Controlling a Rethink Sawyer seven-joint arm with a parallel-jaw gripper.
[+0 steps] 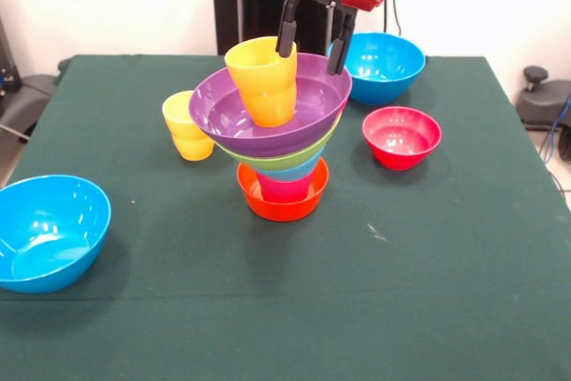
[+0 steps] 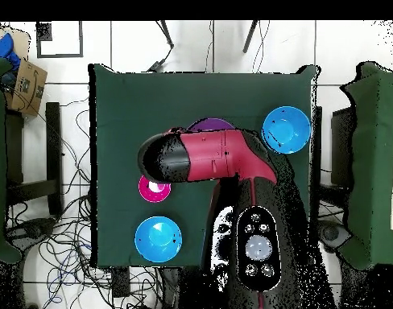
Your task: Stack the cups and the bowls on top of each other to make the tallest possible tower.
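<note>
Two black fingers (image 1: 287, 26) hang from the red gripper (image 1: 311, 45) in the front view, spread apart and holding nothing. The left one in the picture is at the rim of the orange cup (image 1: 264, 79); whether it touches the cup cannot be told. The other is at the far rim of the purple bowl (image 1: 308, 118). The cup stands a little tilted inside this bowl, at the top of the tower (image 1: 280, 162). Under the purple bowl come a green bowl, a bit of light blue, a pink cup and the orange bowl (image 1: 282, 206) as base on the green surface (image 1: 428, 265). A yellow cup (image 1: 186, 126) stands just beside the tower. A red bowl (image 1: 401, 136) and two blue bowls (image 1: 384, 66) (image 1: 46, 230) lie apart from it.

In the overhead view the red and black arm (image 2: 208, 157) covers most of the tower; only an edge of the purple bowl (image 2: 209, 125) shows. The fingers are hidden there.
</note>
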